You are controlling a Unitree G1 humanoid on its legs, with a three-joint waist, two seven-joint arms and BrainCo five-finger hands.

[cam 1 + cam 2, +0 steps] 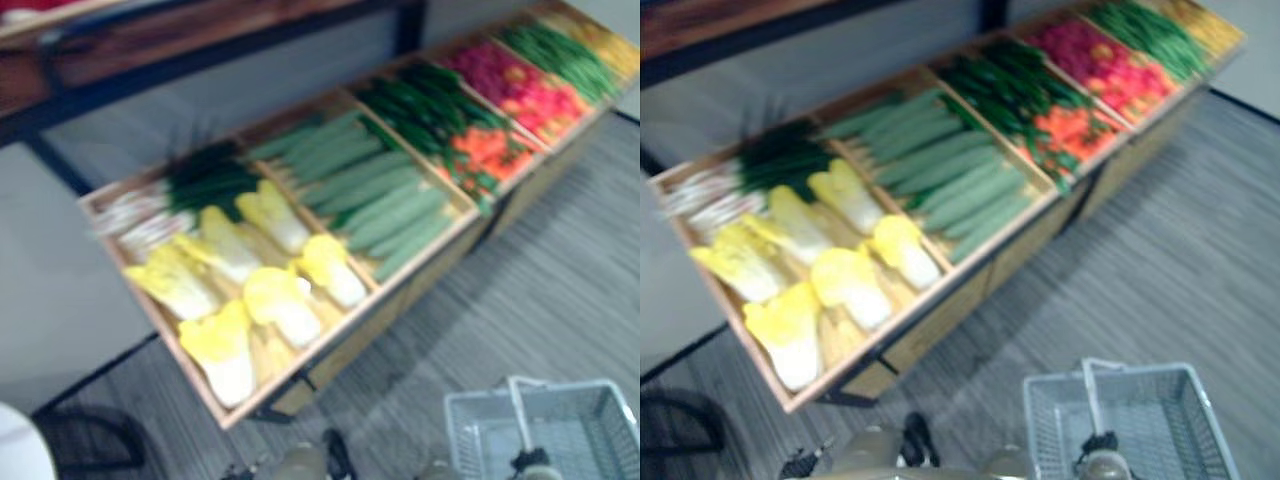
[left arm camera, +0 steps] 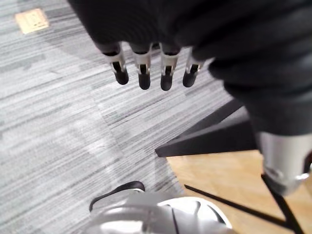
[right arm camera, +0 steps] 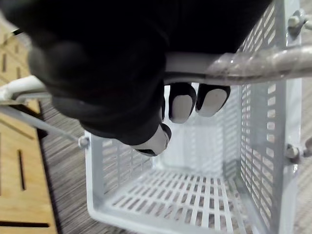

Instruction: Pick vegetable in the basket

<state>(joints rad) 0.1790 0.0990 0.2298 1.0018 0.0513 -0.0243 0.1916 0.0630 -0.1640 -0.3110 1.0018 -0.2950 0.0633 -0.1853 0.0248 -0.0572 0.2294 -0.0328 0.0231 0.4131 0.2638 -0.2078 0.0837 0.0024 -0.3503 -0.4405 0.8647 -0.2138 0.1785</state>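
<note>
A long wooden stand [image 1: 330, 345] holds vegetables in compartments: yellow-white cabbages [image 1: 270, 300], green onions [image 1: 200, 180], cucumbers [image 1: 380, 190], dark green vegetables [image 1: 420, 100] over orange ones [image 1: 485, 150], then red produce [image 1: 520, 80] and green beans [image 1: 560, 50]. A pale grey slotted basket [image 1: 1160, 375] hangs low at the right, in front of the stand, with nothing inside. My right hand [image 3: 122, 87] is shut on the basket handle [image 3: 253, 63], its fingers [image 3: 183, 105] curled under the bar. My left hand [image 2: 141, 68] hangs over the carpet with straight fingers and holds nothing.
Grey striped carpet [image 1: 560, 280] lies in front of the stand. A dark-framed shelf [image 1: 150, 50] runs behind and above it. A white rounded object [image 1: 20, 450] sits at the lower left. The stand's wooden side [image 2: 229, 180] and a brass floor plate [image 2: 31, 20] lie near my left hand.
</note>
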